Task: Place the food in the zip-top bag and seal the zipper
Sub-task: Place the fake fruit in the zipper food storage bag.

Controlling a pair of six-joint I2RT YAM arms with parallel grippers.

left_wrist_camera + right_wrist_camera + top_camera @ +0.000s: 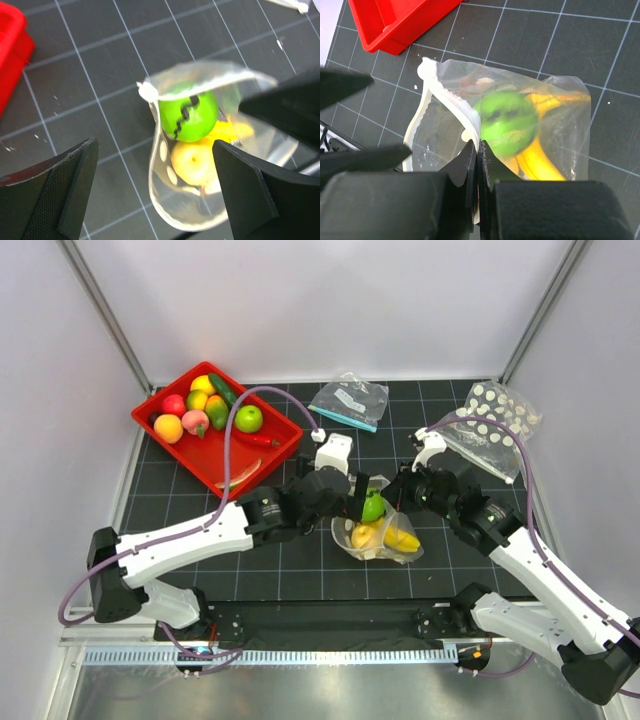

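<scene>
Clear, white-dotted zip-top bag [572, 92] lay just beneath the left hand [155, 150], which gaped wide and empty, while the right hand [479, 150] pinched its zipper [449, 100], green fruit [187, 117] and banana [540, 160] inside.

The zip-top bag [185, 215], clear with a few white dots, lies mid-desk with its mouth gaping toward the left. Its zipper [451, 101], a pale ridged strip, is unsealed and bowed open. Inside sit a green round fruit [189, 117], a lemon [195, 162] and a banana [537, 160]. More food [197, 400] fills the red tray [180, 455] at far left.
</scene>
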